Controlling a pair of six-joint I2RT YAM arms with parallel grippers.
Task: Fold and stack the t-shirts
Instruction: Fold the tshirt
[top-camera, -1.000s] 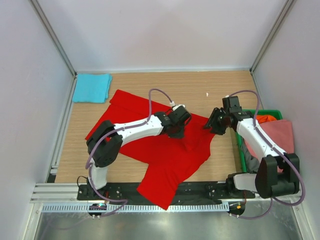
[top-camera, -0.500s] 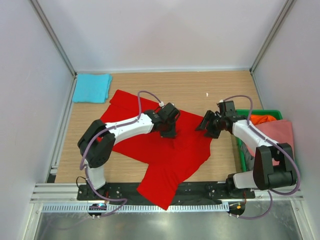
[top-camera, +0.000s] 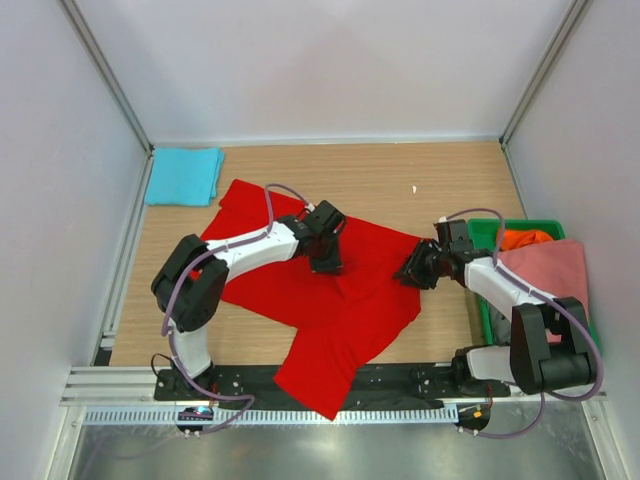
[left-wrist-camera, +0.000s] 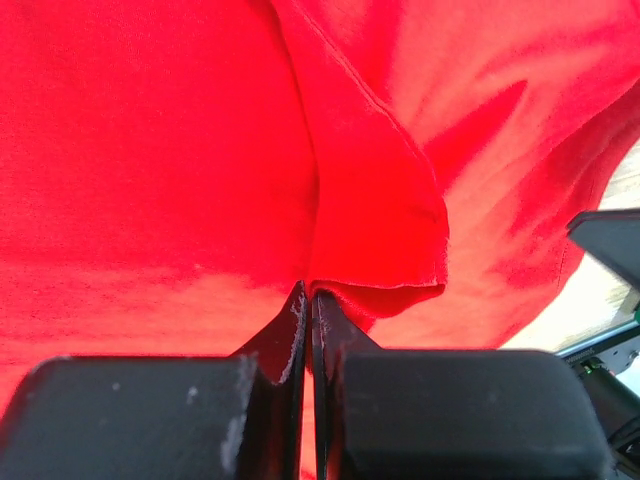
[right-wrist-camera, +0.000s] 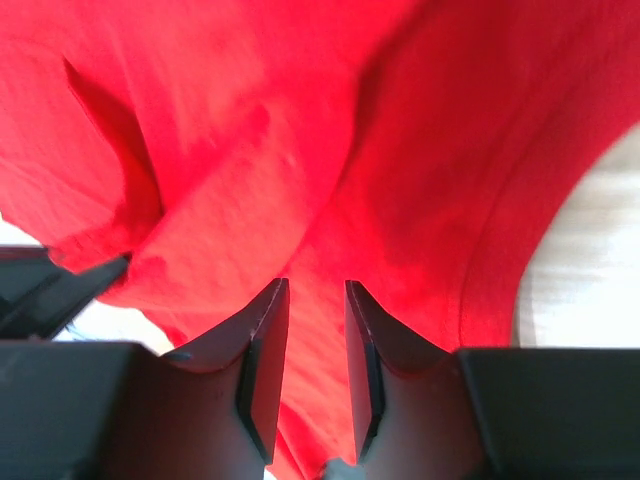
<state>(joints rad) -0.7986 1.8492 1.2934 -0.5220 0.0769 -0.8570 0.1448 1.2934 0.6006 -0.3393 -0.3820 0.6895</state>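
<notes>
A raised fold of the red t-shirt is being pinched by the left gripper, whose fingers are being pressed together with the cloth caught at their tips. The right gripper is being held only narrowly apart over the shirt's right edge; red cloth is showing through the gap, but whether any is being clamped cannot be told.

The shirt is being spread crumpled across the middle of the table. Its long axis is running diagonally from far left to near right, and one corner is being draped over the near edge between the arm bases.

Bare wood is being left along the far side. The far-left corner is being occupied by a folded turquoise t-shirt, the right side by a green crate holding pink cloth.
</notes>
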